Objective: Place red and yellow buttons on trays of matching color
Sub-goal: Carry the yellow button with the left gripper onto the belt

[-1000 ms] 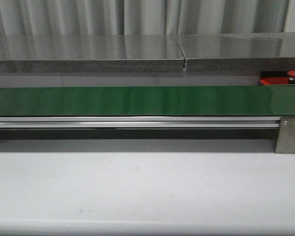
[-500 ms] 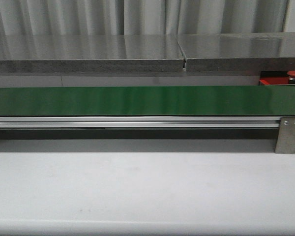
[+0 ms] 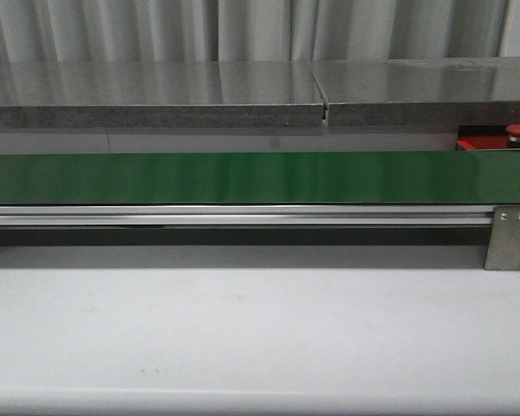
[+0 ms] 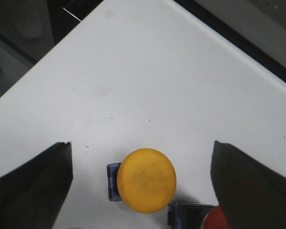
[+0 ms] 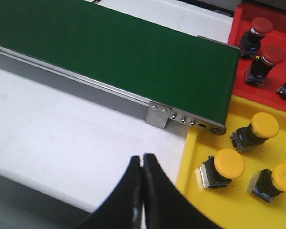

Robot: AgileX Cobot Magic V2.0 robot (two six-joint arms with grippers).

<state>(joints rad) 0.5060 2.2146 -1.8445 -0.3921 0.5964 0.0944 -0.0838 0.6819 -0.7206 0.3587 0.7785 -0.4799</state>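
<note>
The left claw (image 4: 143, 191) is spread above the glossy round yellow button (image 4: 146, 180), which lies on the white worktop (image 4: 148, 86) below its fingers

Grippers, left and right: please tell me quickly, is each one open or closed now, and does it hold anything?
Left gripper: open, holding nothing; a yellow button lies on the table below its fingers.
Right gripper: closed, holding nothing.

The white tabletop (image 3: 260, 329) carries a long green belt (image 3: 243, 177) on a metal rail. At the belt's right end lie a red tray (image 5: 276, 36) and, next to it, a yellow tray (image 5: 229, 210). Elsewhere a yellow button (image 4: 146, 180) sits directly on the tabletop, a red button (image 4: 218, 220) just beside it.
</note>
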